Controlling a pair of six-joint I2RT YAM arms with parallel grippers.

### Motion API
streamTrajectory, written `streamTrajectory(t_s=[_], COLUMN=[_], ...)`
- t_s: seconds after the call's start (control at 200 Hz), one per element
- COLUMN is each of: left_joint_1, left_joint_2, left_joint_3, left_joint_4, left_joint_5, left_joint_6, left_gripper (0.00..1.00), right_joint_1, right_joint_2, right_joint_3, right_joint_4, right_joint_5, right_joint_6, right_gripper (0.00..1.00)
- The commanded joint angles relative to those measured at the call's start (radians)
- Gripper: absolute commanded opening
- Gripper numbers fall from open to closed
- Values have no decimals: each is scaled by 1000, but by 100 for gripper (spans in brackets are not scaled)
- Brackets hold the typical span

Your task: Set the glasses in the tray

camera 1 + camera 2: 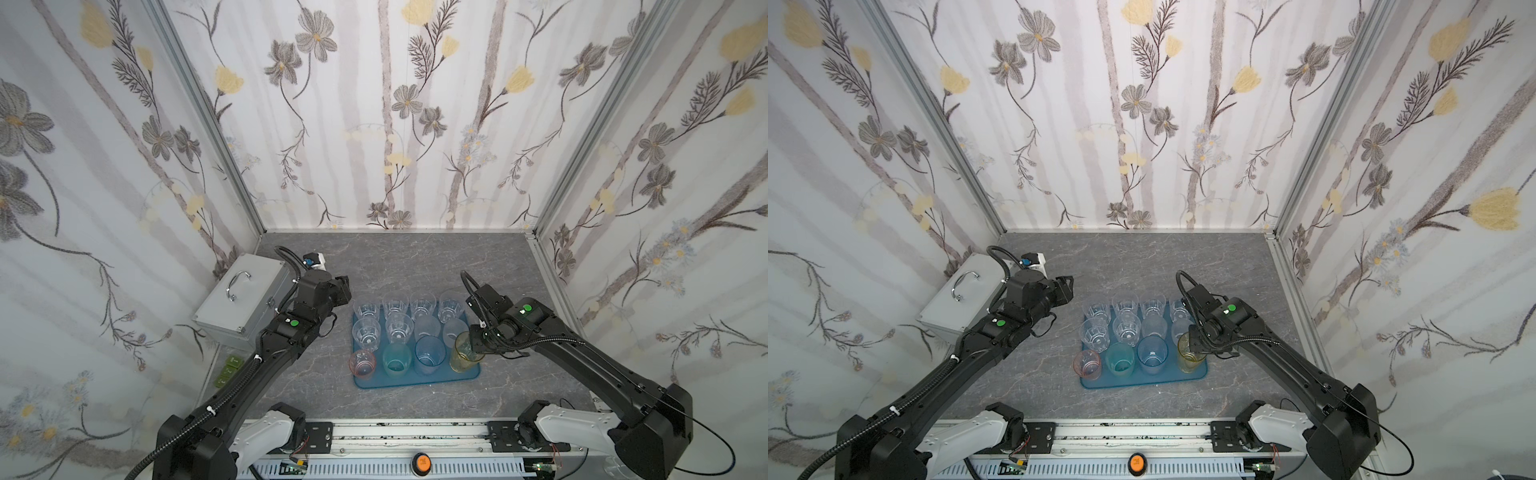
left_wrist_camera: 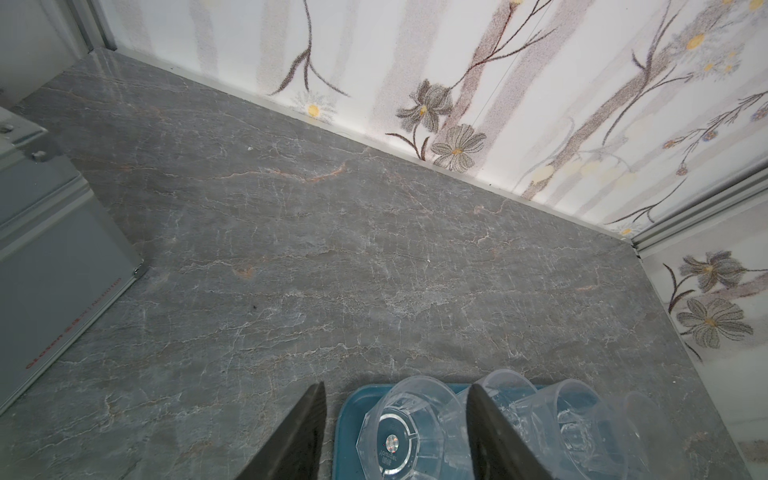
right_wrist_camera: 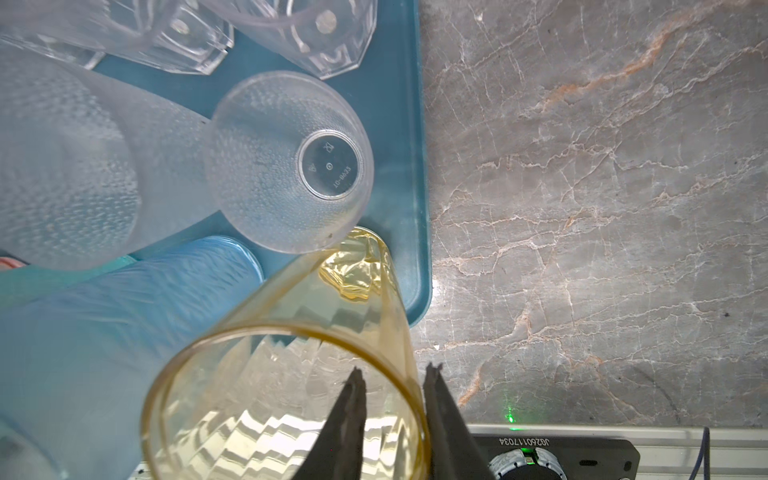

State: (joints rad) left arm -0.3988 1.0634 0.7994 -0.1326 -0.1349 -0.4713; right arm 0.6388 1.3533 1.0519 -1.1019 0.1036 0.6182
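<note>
Twelve glasses stand upright in three rows on the tray in both top views. Clear faceted ones fill the back, two frosted sit mid-row, and pink, teal, blue and amber line the near edge. The tray is flat teal plastic with rounded corners, on a grey veined table. A silver metal case with a curved handle sits well to the left, partly behind the left arm. The left gripper hovers just beside the tray's far left corner. The right gripper is at the amber rim.

From the left wrist, dark fingers are spread wide over a clear glass with an octagonal base.

From the right wrist, the jaws are slightly parted astride the amber wall, one finger inside and one outside, with a gap showing on the inner side. A dimpled frosted glass crowds close beside it.
</note>
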Motion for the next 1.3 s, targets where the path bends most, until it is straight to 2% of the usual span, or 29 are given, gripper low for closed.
streamTrajectory(t_s=[0.0,0.155,0.235,0.305,0.425,0.535,0.575,0.625,0.72,0.804,0.899,0.994,1.069,1.129,1.189,1.294], left_joint_1=[7,12,14,15,24,28,27,27,28,34,72,110,116,140,179,241], left_joint_2=[-25,-91,-129,-162,-193,-222,-229,-223,-174,-168,-159,-81,19,105,179,283], left_joint_3=[-5,-3,-21,-60,-177,-341,-397,-437,-441,-489,-566,-615,-648,-669,-661,-652], left_joint_4=[8,-25,-36,-35,36,286,399,504,553,633,761,909,1091,1238,1293,1398], left_joint_5=[-22,-37,-80,-133,-231,-212,-232,-249,-396,-569,-597,-631,-632,-586,-510,-398], left_joint_6=[8,56,90,97,103,197,202,199,247,303,317,319,385,408,407,391], left_gripper=[56,57,57,58,63,68,70,71,72,77,79,80,82,84,85,87], right_joint_1=[-10,-92,-159,-222,-343,-402,-417,-444,-492,-531,-572,-581,-583,-584,-585,-591], right_joint_2=[0,5,-16,-57,-182,-290,-299,-281,-209,-159,-120,-71,-26,11,29,82], right_joint_3=[69,232,273,244,18,-372,-479,-557,-596,-632,-688,-724,-741,-749,-728,-751], right_joint_4=[-28,-37,55,198,615,1256,1439,1567,1625,1677,1780,1884,1960,2032,2031,2155], right_joint_5=[-11,-2,11,42,196,217,249,280,393,426,405,400,394,370,336,284], right_joint_6=[-18,-65,-73,-68,-87,-271,-305,-342,-394,-433,-448,-449,-455,-477,-496,-492], right_gripper=[31,36,39,43,59,70,73,73,74,75,75,75,75,77,82,90])
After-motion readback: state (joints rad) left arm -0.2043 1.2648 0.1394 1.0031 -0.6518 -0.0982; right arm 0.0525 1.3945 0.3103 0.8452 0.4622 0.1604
